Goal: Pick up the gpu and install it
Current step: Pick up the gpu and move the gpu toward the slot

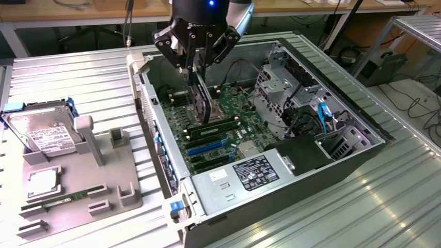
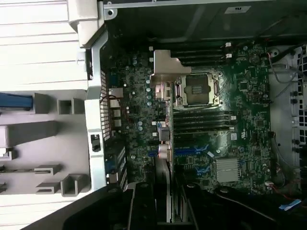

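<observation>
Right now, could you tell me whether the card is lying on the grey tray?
No, the claw grips the card upright over the computer's green board.

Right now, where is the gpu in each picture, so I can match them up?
Exterior view: the gpu hangs upright from the fingers, above the motherboard in the open computer case.
Wrist view: the gpu is seen edge-on, and its silvery bracket shows beside the processor socket.
Shared landmark: the silver heatsink on the motherboard.
</observation>
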